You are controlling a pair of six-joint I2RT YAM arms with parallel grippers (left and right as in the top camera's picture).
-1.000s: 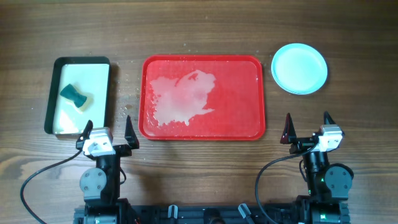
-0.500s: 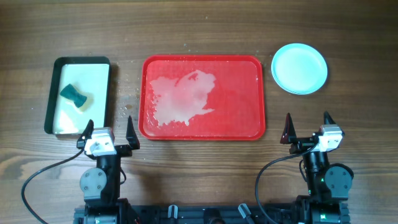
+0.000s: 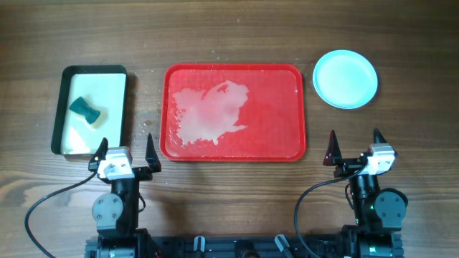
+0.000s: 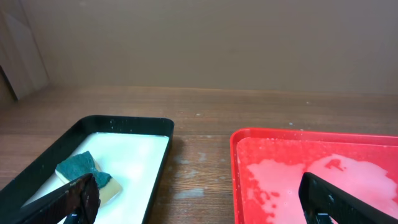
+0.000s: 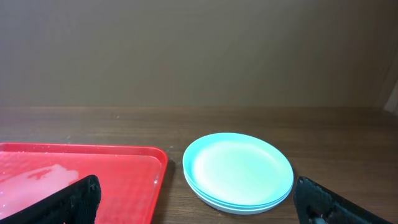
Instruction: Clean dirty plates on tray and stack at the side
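Observation:
The red tray (image 3: 287,107) lies in the middle of the table with a pale wet foamy patch on its left half and no plates on it; it also shows in the left wrist view (image 4: 249,162) and the right wrist view (image 5: 137,165). The plates (image 3: 345,79) sit stacked to the right of the tray, a turquoise one on top; the stack shows in the right wrist view (image 5: 238,171). My left gripper (image 3: 123,153) is open and empty near the front edge, left of centre. My right gripper (image 3: 353,147) is open and empty, in front of the stack.
A dark-rimmed cream pan (image 3: 115,107) with milky water and a teal-and-yellow sponge (image 3: 87,110) stands left of the tray; the pan (image 4: 143,168) and sponge (image 4: 81,169) show in the left wrist view too. Drops lie on the wood between pan and tray.

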